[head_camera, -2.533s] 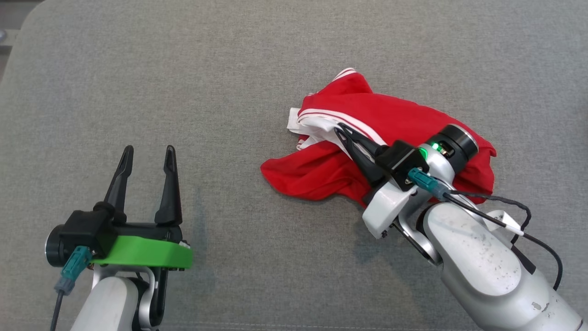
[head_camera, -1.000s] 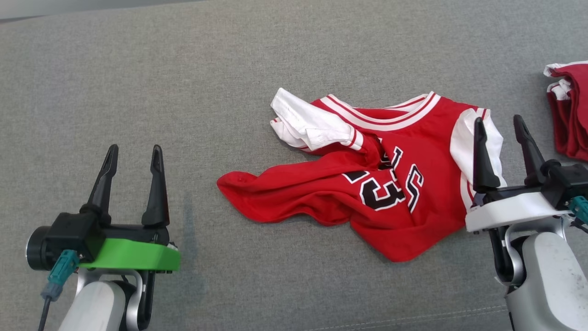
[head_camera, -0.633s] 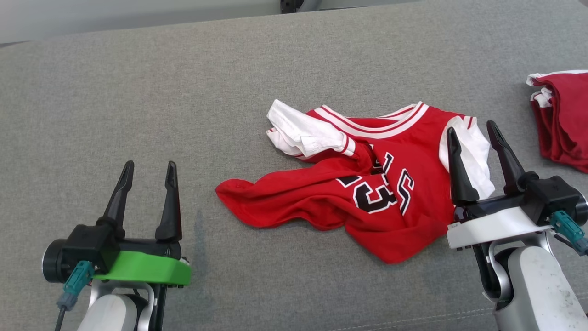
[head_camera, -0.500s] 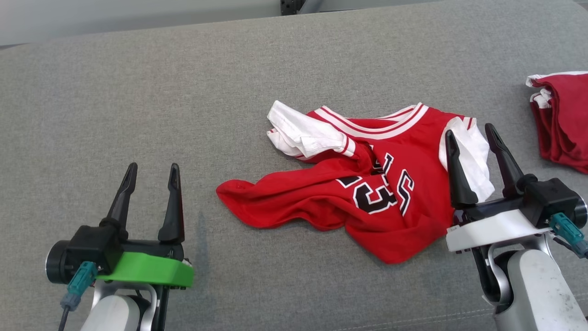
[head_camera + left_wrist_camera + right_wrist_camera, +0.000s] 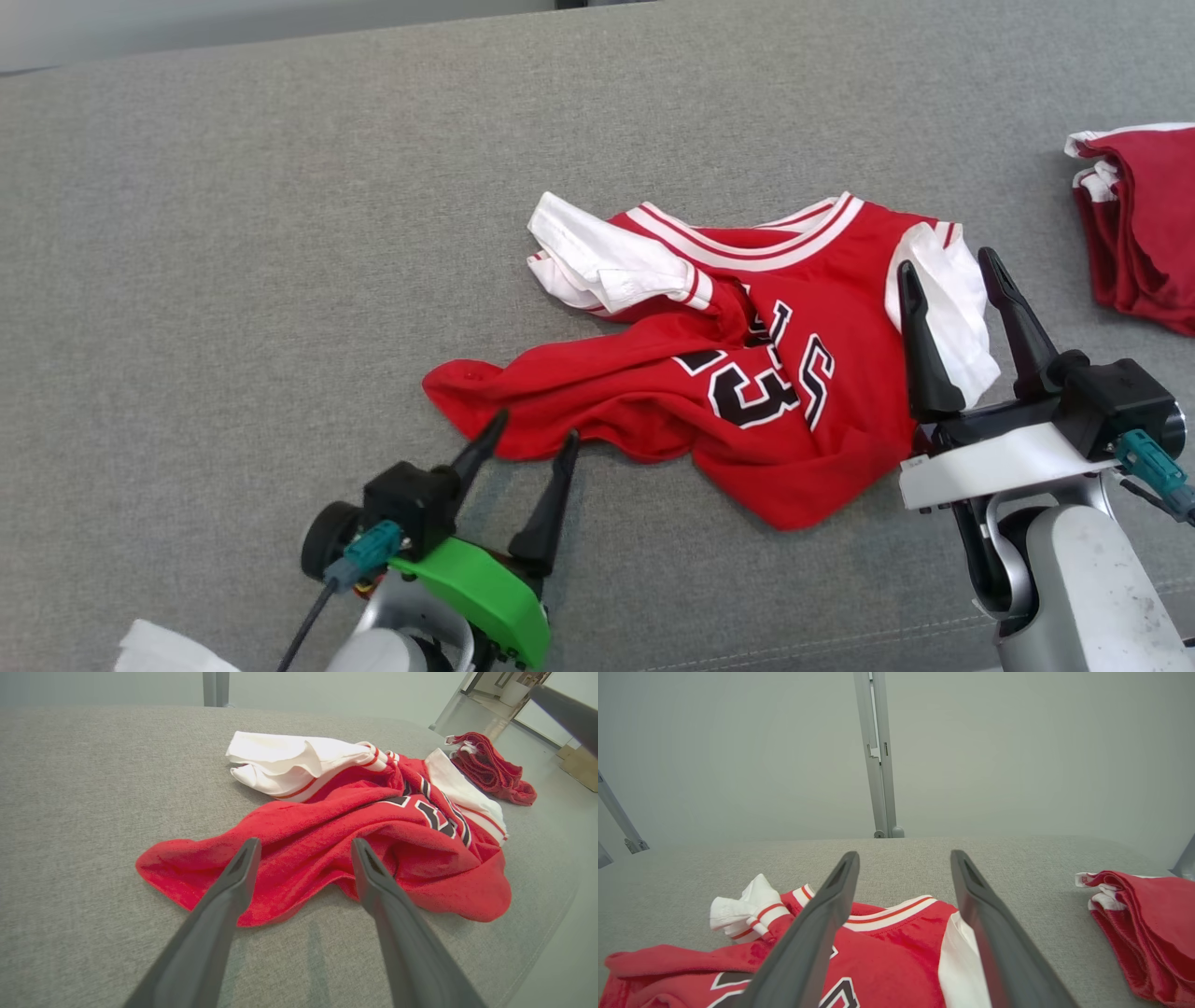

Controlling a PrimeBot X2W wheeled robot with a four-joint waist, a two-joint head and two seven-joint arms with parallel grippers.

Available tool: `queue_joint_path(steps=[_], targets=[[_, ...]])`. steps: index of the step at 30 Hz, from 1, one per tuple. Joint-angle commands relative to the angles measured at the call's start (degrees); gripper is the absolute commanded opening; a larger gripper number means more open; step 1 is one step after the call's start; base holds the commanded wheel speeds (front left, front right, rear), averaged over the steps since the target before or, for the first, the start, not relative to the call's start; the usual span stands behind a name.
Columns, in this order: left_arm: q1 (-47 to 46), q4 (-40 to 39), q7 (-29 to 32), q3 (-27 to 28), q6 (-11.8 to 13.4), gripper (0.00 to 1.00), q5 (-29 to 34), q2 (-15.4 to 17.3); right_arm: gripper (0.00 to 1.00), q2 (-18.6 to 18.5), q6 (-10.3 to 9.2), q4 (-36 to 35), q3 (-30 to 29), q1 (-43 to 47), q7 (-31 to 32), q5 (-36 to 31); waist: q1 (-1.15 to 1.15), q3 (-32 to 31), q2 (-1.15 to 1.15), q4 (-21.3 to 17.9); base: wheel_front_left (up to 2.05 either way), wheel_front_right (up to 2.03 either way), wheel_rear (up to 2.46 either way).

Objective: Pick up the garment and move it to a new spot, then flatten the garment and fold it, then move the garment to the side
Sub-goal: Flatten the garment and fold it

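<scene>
A red jersey [image 5: 747,373] with white sleeves and black numbers lies crumpled on the grey cushion [image 5: 280,233], collar away from me. Its lower hem trails out to the left [image 5: 196,877]. My left gripper [image 5: 529,439] is open, tilted rightward, its fingertips right at that hem's near edge. In the left wrist view the open fingers [image 5: 233,877] frame the red hem with nothing between them. My right gripper [image 5: 945,266] stands open over the jersey's right white sleeve [image 5: 948,308]; from the right wrist the jersey [image 5: 896,947] lies below the open fingers.
A second red garment [image 5: 1144,224] lies bunched at the right edge of the cushion, also seen as a red bundle [image 5: 1148,924] from the right wrist. A pale wall and a metal post [image 5: 880,756] stand beyond the cushion's far edge. A white scrap [image 5: 168,649] shows at the bottom left.
My left gripper has swung right and slightly back from the lower left to the jersey's left hem. The right gripper has stayed over the right sleeve. The head view shifted slightly.
</scene>
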Motion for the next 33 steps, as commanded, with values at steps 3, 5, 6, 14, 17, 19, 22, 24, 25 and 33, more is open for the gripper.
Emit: queue_joint_path(steps=[3,5,6,14,17,19,22,24,25,33], targets=[[0.24,2.4,1.77,-2.42,-1.61,1.0,-0.81,-1.09,1.0,0.33,-0.05,0.26,0.12,-0.79,-0.59,0.62,0.0,1.44,0.0,-1.79,0.0,0.0,0.0],[-0.49,4.27,2.29,-3.42,-2.23,1.0,-0.69,-1.42,1.0,0.54,-0.05,0.49,0.18,-1.11,-0.92,0.84,0.0,2.13,0.0,-2.68,0.0,0.0,0.0],[-1.04,5.04,2.2,-3.5,-2.3,1.0,-0.44,-1.42,1.0,0.68,-0.05,0.58,0.2,-1.22,-1.01,1.16,0.0,2.52,0.0,-3.19,0.0,0.0,0.0],[-4.87,10.89,1.08,-1.59,-1.65,1.0,-0.33,-0.53,1.0,1.37,-0.05,1.59,0.41,-1.61,-2.21,1.96,0.0,4.23,0.0,-6.97,0.0,0.0,0.0],[-5.33,11.35,0.76,-0.62,-2.82,1.0,-2.71,-1.31,1.0,1.51,-0.05,1.96,0.25,-1.5,-2.63,2.26,0.0,4.34,0.0,-7.83,0.0,0.0,0.0],[-5.3,11.12,0.44,0.05,-3.51,0.49,-4.37,-1.41,1.0,1.59,-0.05,2.32,0.23,-1.44,-2.9,2.59,0.0,4.34,0.0,-8.19,0.0,0.0,0.0],[-5.62,10.76,-0.08,0.47,-3.83,0.0,-4.53,-1.04,1.0,1.63,-0.05,2.8,0.13,-1.49,-3.11,2.77,0.0,4.34,0.0,-8.45,0.0,0.0,0.0],[-5.83,10.78,-0.43,0.75,-3.54,0.0,-4.68,-0.91,1.0,1.68,-0.05,2.97,0.09,-1.52,-3.26,3.18,0.0,4.3,0.0,-8.45,0.0,0.0,0.0],[-5.84,10.79,-0.45,0.8,-3.48,0.0,-4.78,-0.87,1.0,1.7,-0.05,3.02,0.11,-1.51,-3.36,3.29,0.0,4.25,0.0,-8.42,0.0,0.0,0.0],[-5.57,9.04,-2.91,3.37,-1.79,0.0,-5.15,0.53,1.0,1.76,-0.05,2.96,-0.46,-1.42,-3.57,3.16,0.0,3.54,0.0,-7.22,0.0,0.0,0.0]])
